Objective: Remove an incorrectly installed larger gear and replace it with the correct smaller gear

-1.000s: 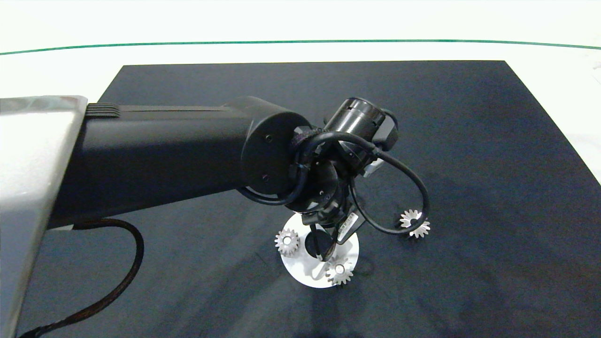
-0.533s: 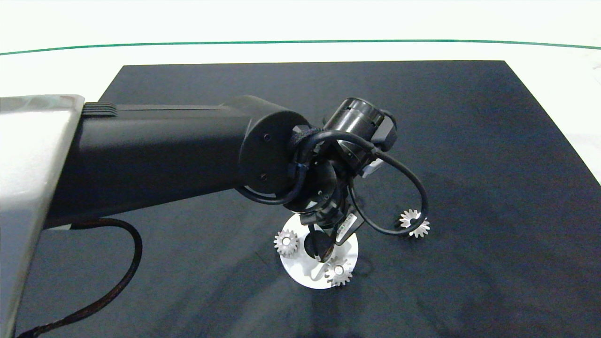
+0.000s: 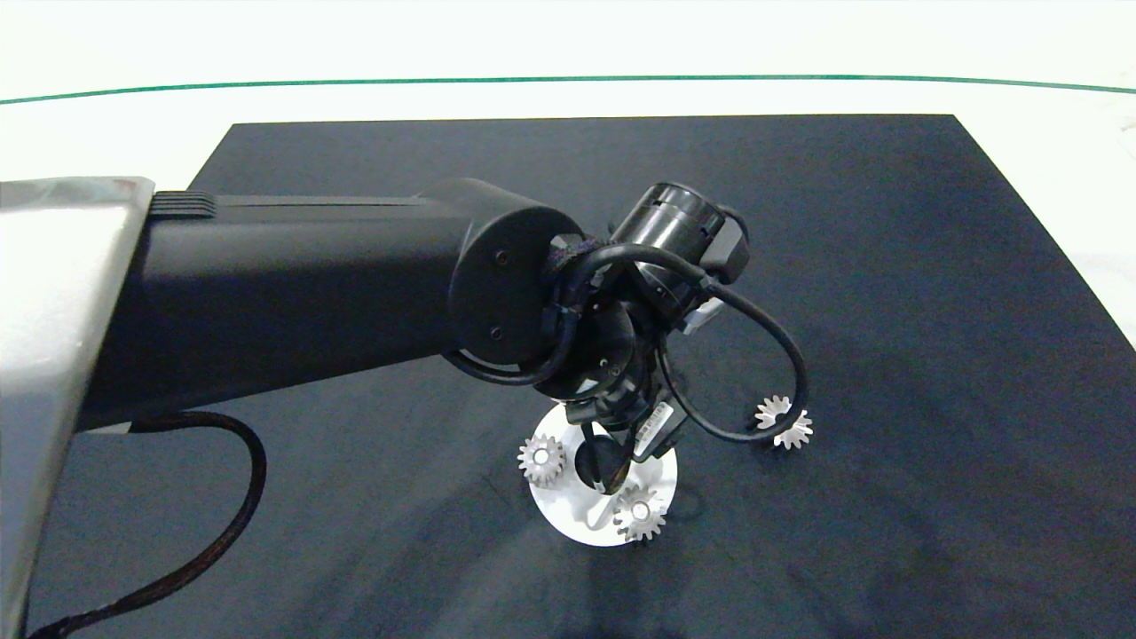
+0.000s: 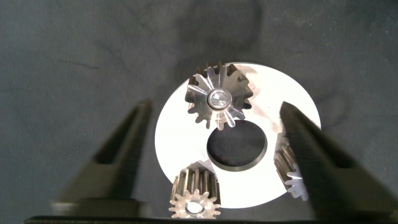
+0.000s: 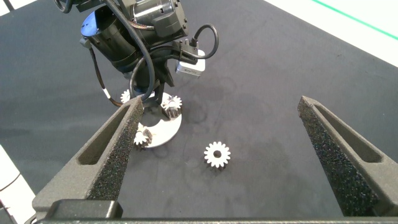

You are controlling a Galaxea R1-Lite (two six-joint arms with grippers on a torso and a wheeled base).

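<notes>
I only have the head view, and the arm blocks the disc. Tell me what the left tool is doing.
Observer: The left tool is open, its fingers straddling the white disc.
Operator: Count the gears on that disc.
Observer: Three at its rim; a gear with long flaring teeth lies between the fingers, ungripped.
Operator: Report the right tool.
Observer: The right tool is open and holds nothing, hanging off to one side of the disc.
</notes>
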